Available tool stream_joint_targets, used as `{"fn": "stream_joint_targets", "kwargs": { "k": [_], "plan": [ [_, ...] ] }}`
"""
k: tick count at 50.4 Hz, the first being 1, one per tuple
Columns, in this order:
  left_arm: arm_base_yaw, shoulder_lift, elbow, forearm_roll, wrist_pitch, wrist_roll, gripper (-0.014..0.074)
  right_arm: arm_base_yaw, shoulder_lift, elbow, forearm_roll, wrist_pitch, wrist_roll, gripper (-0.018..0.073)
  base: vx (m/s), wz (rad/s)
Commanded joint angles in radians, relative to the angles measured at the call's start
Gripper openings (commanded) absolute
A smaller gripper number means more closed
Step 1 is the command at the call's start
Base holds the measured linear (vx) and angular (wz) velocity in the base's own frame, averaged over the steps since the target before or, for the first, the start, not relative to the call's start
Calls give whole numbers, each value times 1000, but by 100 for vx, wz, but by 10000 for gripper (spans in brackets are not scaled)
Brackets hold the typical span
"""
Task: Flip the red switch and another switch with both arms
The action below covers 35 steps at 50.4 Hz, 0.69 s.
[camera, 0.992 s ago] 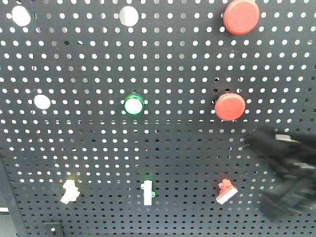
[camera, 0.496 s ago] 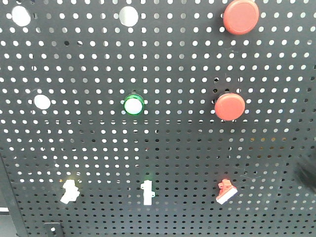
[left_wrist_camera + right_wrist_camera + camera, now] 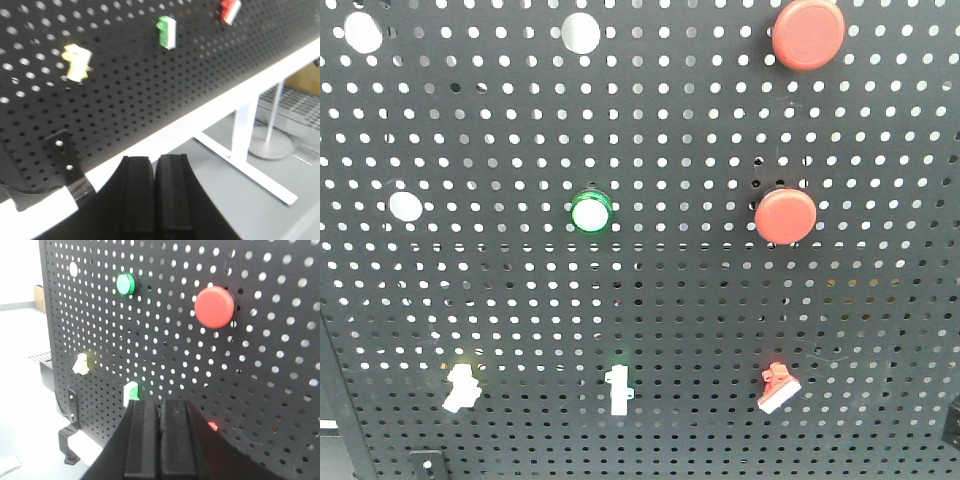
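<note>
Red switch (image 3: pixel 778 388) tilts, lever tip toward 7 o'clock; the white switch (image 3: pixel 461 388) leans likewise. Left gripper (image 3: pixel 155 200) and right gripper (image 3: pixel 160 440) are both pressed together, holding nothing.

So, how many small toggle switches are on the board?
3, all in the bottom row: white toggle lever left, green-marked toggle middle, red switch right. None seems hidden.

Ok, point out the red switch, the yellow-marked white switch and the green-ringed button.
red switch (image 3: pixel 778 387), front view, red base.
yellow-marked white switch (image 3: pixel 461 388), front view, lever body.
green-ringed button (image 3: pixel 590 212), front view, white centre.
</note>
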Motion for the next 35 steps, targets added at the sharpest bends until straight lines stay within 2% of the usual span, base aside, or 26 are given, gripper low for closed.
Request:
{"fn": "stream_joint_targets", "kwargs": {
  "k": [1, 12, 15, 18, 24, 29, 35],
  "plan": [
    [-6, 10, -26, -45, -44, -11, -6, -6, 4, -31, 10, -71, 0, -6, 0, 0],
    [-6, 10, -26, -37, -53, -9, -6, -6, 4, -31, 10, -71, 0, -6, 0, 0],
    [-6, 10, -23, 34, -103, -6, -6, -6, 4, -31, 10, -71, 0, -6, 0, 0],
    [-6, 8, -2, 135, -187, -38, -6, -6, 4, -31, 10, -71, 0, -6, 0, 0],
    [-6, -12, 98, 369, -405, -207, -6, -6, 4, -31, 9, -71, 0, -6, 0, 0],
    [-6, -58, 245, 575, -617, -449, -6, -6, 4, -31, 9, -71, 0, -6, 0, 0],
    [-6, -145, 414, 737, -798, -662, -6, -6, 4, -31, 9, -71, 0, -6, 0, 0]
  ]
}}
